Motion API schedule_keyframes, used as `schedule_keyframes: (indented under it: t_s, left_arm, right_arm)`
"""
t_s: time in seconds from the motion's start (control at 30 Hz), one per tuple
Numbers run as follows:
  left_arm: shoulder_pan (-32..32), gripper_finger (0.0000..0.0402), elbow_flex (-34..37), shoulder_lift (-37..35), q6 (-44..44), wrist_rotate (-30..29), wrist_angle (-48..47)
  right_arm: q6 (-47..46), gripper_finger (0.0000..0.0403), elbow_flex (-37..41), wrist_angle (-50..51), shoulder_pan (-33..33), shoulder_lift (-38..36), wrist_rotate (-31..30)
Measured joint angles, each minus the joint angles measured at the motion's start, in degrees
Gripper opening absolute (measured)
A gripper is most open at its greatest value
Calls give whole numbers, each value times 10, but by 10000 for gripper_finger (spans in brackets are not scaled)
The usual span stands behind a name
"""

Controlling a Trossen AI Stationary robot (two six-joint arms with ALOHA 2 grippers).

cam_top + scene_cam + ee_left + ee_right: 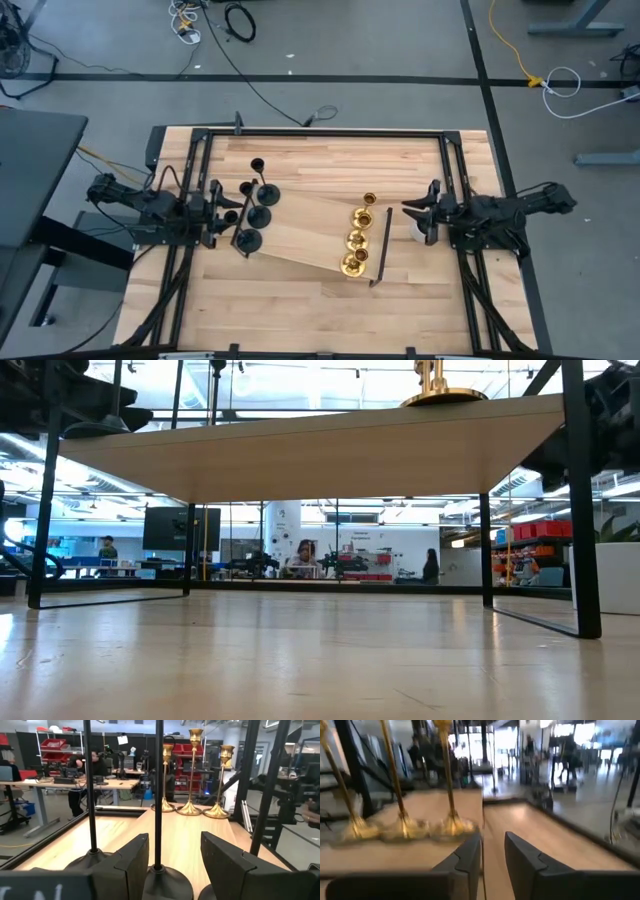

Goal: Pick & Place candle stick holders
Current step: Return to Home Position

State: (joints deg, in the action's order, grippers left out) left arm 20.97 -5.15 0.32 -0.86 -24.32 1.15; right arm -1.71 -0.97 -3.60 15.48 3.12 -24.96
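Observation:
Several matte black candle stick holders [258,215] stand on their disc bases at the left end of a raised wooden board [310,235]. Several gold ones [355,240] stand at its right end and also show in the left wrist view [192,770]. My left gripper [232,212] is open at the black group. Its fingers point at one black holder's stem [158,820], still short of it, without touching it. My right gripper [410,210] is open and empty just right of the gold row [400,820].
The board stands on thin black legs [580,510] above the table and lies askew. It has a black leg frame [383,248] at its right end. A small white pot [418,232] stands under my right gripper. A black frame [330,133] runs round the table.

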Motion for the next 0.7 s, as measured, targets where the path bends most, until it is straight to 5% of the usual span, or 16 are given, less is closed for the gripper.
schedule_keyframes:
  t_s: [0.7]
  left_arm:
    - [0, 181, -3, 0, -32, 2, -95]
  right_arm:
    - [-56, 79, 1, 0, -3, 78, 5]
